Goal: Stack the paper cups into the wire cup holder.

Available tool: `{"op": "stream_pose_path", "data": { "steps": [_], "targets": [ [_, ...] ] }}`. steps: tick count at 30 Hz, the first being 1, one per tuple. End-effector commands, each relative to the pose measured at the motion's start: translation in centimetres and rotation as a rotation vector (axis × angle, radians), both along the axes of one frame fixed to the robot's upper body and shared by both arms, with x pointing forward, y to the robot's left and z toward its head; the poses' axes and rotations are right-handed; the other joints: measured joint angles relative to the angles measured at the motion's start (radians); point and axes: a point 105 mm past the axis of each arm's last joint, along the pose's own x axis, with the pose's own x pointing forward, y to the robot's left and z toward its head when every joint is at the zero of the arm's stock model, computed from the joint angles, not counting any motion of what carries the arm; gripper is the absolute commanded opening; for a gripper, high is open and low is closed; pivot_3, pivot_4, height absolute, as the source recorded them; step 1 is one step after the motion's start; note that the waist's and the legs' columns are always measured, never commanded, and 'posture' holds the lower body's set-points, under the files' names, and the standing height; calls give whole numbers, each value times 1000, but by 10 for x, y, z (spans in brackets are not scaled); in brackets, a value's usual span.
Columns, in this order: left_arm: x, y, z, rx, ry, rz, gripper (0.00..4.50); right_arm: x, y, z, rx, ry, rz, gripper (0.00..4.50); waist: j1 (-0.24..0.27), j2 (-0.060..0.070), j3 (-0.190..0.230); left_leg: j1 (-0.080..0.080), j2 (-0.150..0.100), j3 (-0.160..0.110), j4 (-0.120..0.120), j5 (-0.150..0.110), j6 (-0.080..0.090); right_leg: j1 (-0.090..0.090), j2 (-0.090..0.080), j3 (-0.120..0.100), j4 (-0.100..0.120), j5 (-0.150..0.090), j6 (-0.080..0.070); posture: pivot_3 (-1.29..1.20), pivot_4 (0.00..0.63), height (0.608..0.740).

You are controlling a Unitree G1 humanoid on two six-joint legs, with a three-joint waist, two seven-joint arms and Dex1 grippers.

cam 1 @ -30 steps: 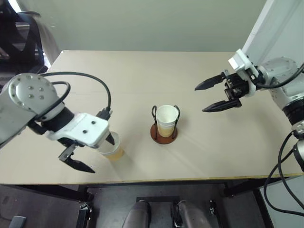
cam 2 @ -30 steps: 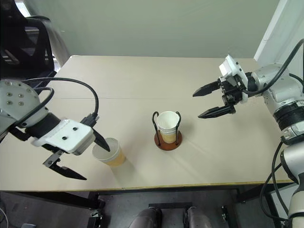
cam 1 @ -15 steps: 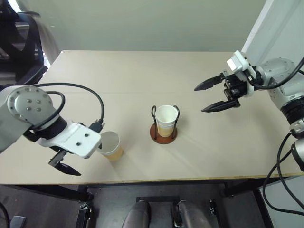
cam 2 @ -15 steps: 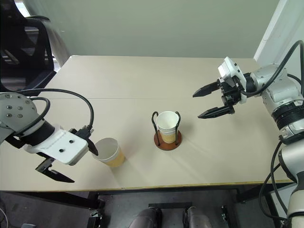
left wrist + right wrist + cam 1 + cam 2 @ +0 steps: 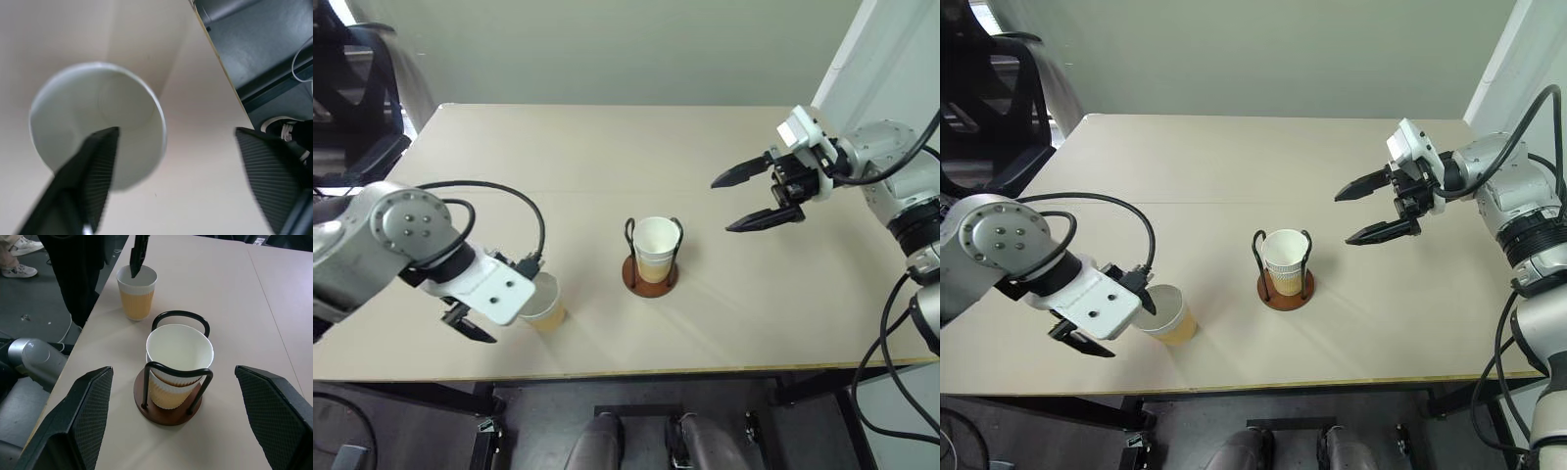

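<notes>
- Sitting near the middle of the beige desk (image 5: 607,147): wire cup holder (image 5: 652,273), reddish-brown disc base, two upright black wire loops.
- Standing upright inside that holder, between the loops: nested paper cups (image 5: 655,247), white at rim and inside, tan-orange lower wall; ribbed band of a lower cup showing under the top one in the right wrist view (image 5: 177,360).
- Standing upright on the desk to the robot's left of the holder, well apart from it and near the front edge: loose paper cup (image 5: 1164,313), white inside, tan-orange outside, nothing in it.
- Hanging over that loose cup, pointing steeply down: left end effector (image 5: 1111,328), jaws parted but not at their widest; one black finger (image 5: 93,169) reaching inside the cup mouth close to the inner wall, the other finger (image 5: 271,178) sitting outside the rim over the desk's front edge; rim wall lying between the two, contact not discernible, nothing gripped.
- Hovering above the desk to the robot's right of the holder, well apart from it: right end effector (image 5: 749,199), tilted slightly down and toward the holder, jaws spread wide, holding nothing.
- Standing beyond the desk's far left corner: dark chair (image 5: 989,108).
</notes>
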Motion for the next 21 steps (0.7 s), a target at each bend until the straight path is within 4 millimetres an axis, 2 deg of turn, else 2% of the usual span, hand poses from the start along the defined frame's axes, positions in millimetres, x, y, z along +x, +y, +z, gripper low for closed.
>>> {"op": "stream_pose_path", "data": {
  "steps": [1,7,13,19,21],
  "targets": [
    [-5,4,-1,22,31,-5,2378,0,-2,15,30,-62,3,4049,0,0,0,0,0,0,0,0,0,0,0,0,0,0,0,0,150,740],
    [-4,4,2,12,38,6,122,6,-9,17,42,-81,-36,4049,1,0,0,1,0,0,0,0,0,0,0,0,2,0,-1,0,150,740],
    [-4,-3,10,-38,47,-4,36,14,-17,19,80,-87,-95,4049,1,0,0,2,0,0,0,0,-1,0,0,0,4,-1,-1,0,150,740],
    [6,-9,22,-72,16,3,36,20,-21,19,72,-120,-126,4049,2,0,0,3,0,0,0,-1,-2,0,0,0,7,-2,-3,0,150,740],
    [14,-16,33,-99,-20,-4,36,20,-23,19,70,-121,-133,4049,2,0,0,4,0,0,0,-1,-3,1,0,0,7,-2,-3,0,150,740]
  ]
}}
